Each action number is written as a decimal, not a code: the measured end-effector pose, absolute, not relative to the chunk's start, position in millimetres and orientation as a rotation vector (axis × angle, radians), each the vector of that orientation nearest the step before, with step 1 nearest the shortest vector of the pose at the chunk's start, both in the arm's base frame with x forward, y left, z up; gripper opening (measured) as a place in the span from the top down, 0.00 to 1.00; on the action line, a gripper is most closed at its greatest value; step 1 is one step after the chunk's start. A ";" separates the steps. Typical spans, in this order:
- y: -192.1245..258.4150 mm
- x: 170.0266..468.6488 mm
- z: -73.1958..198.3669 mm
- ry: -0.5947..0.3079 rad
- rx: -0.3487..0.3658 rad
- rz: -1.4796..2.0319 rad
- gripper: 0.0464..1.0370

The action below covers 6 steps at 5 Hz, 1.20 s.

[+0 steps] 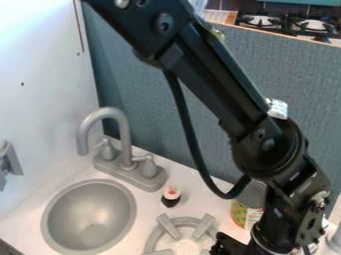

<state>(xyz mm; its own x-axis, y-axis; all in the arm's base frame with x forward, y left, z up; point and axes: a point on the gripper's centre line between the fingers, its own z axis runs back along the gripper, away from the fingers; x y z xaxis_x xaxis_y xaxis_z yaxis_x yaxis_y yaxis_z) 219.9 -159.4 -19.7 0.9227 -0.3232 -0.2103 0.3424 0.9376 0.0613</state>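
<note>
The black gripper hangs at the bottom edge, right of centre, partly cut off by that edge. It is beside the right side of a grey stove burner. A small toy with a black base and a white and red top stands on the white counter, behind the burner and right of the sink. A can with a green and yellow label stands upright behind the gripper, its right part hidden by the arm. Whether anything is in the gripper, I cannot tell.
A round grey sink lies at the lower left, with a grey faucet and its two handles behind it. A white wall rises on the left, a blue-grey panel behind. The arm crosses from the top to the lower right.
</note>
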 end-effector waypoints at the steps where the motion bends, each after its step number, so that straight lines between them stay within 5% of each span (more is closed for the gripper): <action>1: -157.0 215.9 -28.2 0.228 0.112 -0.343 0.04; 4: -194.9 219.4 -26.3 0.237 0.083 -0.371 0.04; 6: -188.3 239.7 -17.1 0.159 0.192 -0.249 0.04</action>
